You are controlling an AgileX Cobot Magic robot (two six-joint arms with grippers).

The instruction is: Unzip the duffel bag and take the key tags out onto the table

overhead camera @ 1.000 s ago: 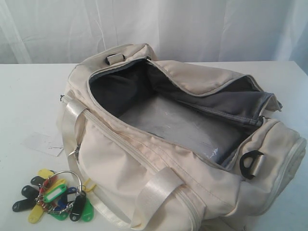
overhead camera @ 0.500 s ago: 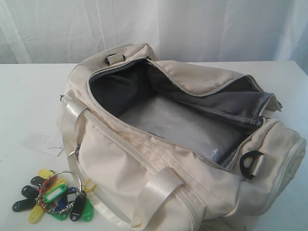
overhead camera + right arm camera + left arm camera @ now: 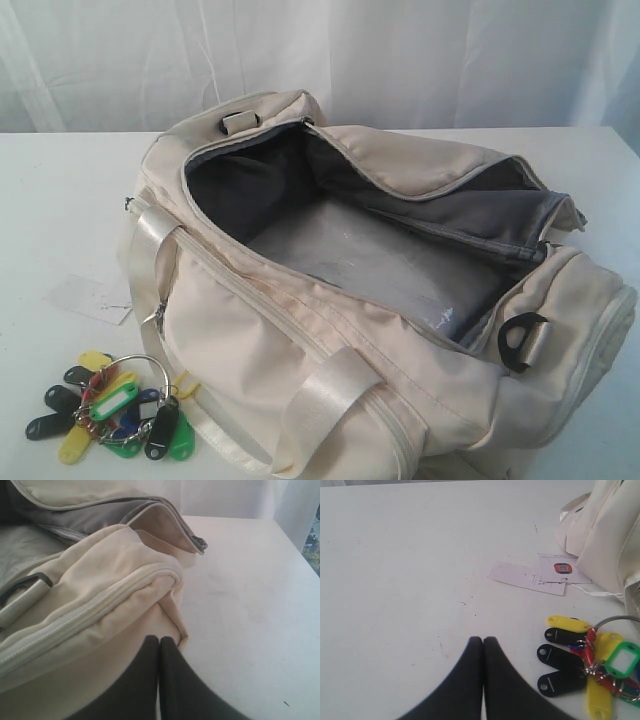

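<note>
Exterior view has the duffel bag [image 3: 300, 370] filling the centre and right of the frame. Its main zipper is run open and the top flap is thrown back toward the upper right, so the grey lining [image 3: 380, 260] and the bare floor of the compartment show. Nothing coloured lies inside. The key tags [image 3: 115, 405] rest on the table [image 3: 60, 200] at the lower left of that frame, just beside the bag's near end, fanned around their metal ring. A flat white paper tag [image 3: 90, 298] lies just above them. With the bag open and the bunch out on the white top, the task looks finished, or all but.

Neither arm appears in the exterior view. In the left wrist view, the left gripper [image 3: 483, 642] has its black fingers pressed together on nothing. It is angled over bare tabletop with the key tags near but untouched, which suggests a release already made. In the right wrist view, the right gripper [image 3: 159, 642] is likewise closed and empty, its tips pointing at the bag's end pocket where the fabric meets the table. Whether they touch the cloth cannot be told. Both arms look set low and slanted.
</note>
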